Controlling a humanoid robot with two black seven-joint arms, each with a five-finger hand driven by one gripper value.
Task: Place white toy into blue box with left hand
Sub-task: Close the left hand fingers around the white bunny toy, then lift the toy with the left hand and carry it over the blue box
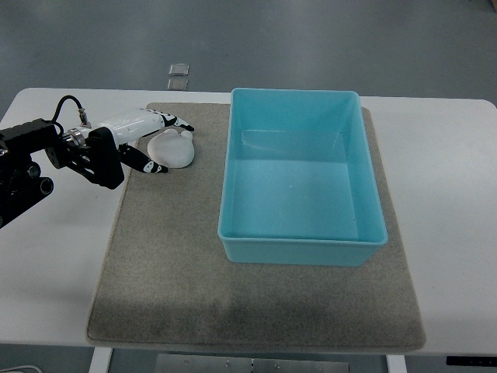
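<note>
One white toy (172, 148), rounded and pale, sits on the grey mat (186, 280) near its far-left corner, just left of the blue box (233, 202) but with a strip of bare mat between them. Toy is on the mat, not lifted, not in the box. Left hand (147, 140) is right against the toy from the left: white palm shell with black fingertips, fingers (154, 166) spread apart, one set running along the toy's far edge, another dark-tipped finger reaching under its near-left edge. Fingers bracket the toy rather than clamp it; contact looks likely on the left side, but a firm closed grip is not visible. Black wrist bracket and forearm (31, 163) trail off toward the picture's left edge, with a black cable (66, 105) looping over the top of the wrist. Blue box is a rectangular open bin, upright, resting on the right-centre part of the mat, its inside bare blue floor. Mat lies on a white table (450, 194) that extends past it on both sides. Two small clear square objects (178, 75) sit beyond the table's far edge on the grey floor (311, 39), behind the hand. Right arm does not show.
</note>
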